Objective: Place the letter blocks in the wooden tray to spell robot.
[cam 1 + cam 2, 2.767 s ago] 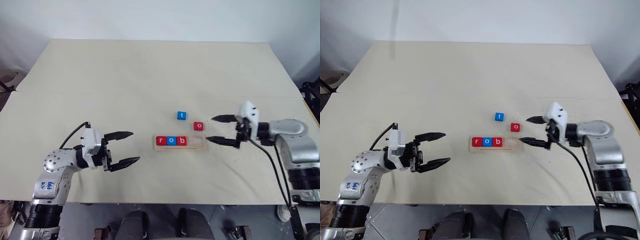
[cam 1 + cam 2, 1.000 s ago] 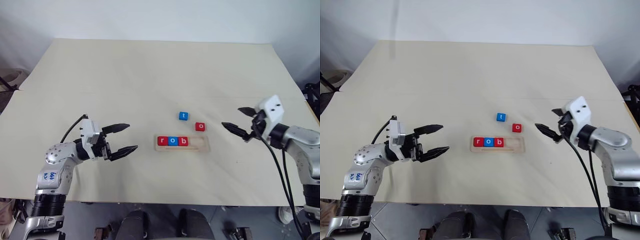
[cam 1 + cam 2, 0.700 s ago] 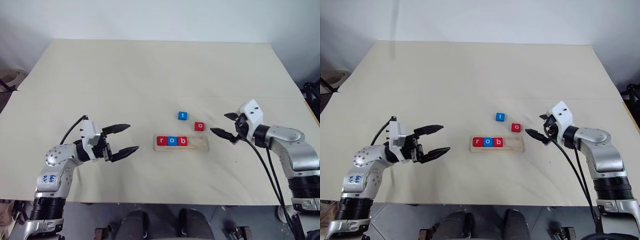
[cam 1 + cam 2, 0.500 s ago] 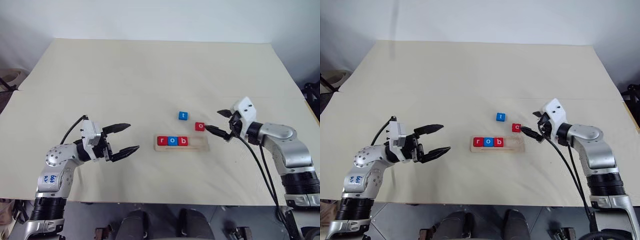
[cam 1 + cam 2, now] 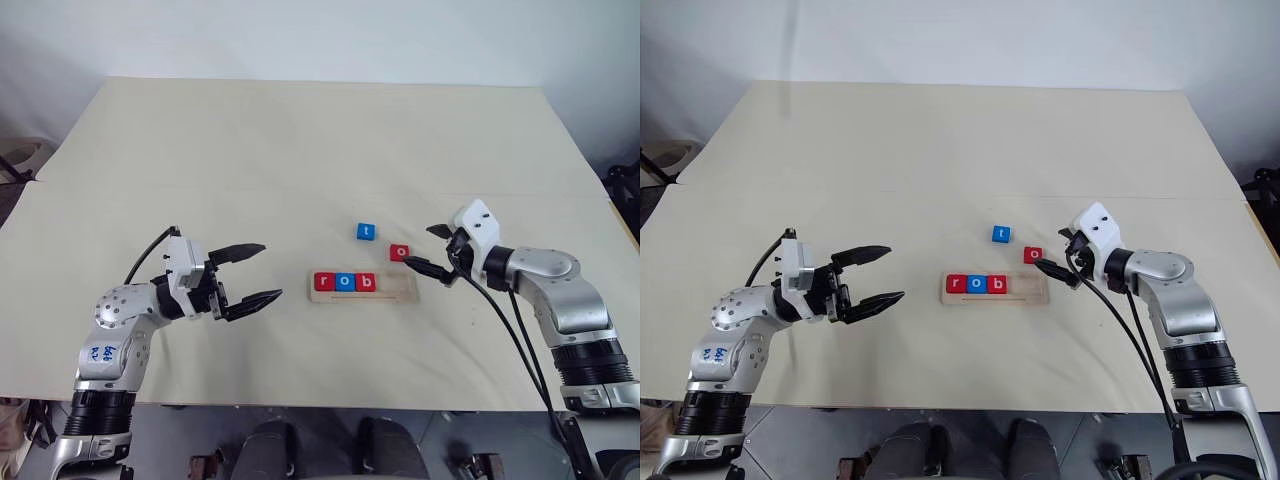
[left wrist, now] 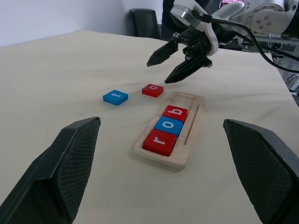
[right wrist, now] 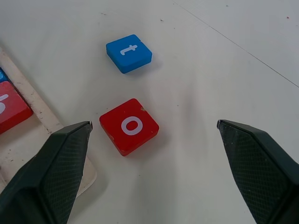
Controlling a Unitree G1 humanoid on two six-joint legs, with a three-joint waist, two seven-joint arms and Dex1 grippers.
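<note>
The wooden tray point(image 5: 402, 288) lies mid-table with a red r point(image 5: 323, 282), a blue o point(image 5: 345, 282) and a red b point(image 5: 366, 282) filling its left part; its right end is bare. A loose red o block point(image 5: 400, 253) lies just beyond the tray's right end, and a blue t block point(image 5: 367, 232) sits a little farther back. My right gripper point(image 5: 418, 247) is open just right of the red o point(image 7: 129, 126), with the block lying ahead between its spread fingers, untouched. My left gripper point(image 5: 272, 270) hangs open and empty, left of the tray.
The cream tabletop point(image 5: 300, 150) stretches wide behind and to both sides of the tray. A seam line crosses the table at about the blue t's depth. The table's front edge runs just below both arms.
My right gripper has swung left and slightly down, from just off the tray's right end to right beside the loose red o block. The left arm has shifted a little toward the back, and all blocks have stayed put.
</note>
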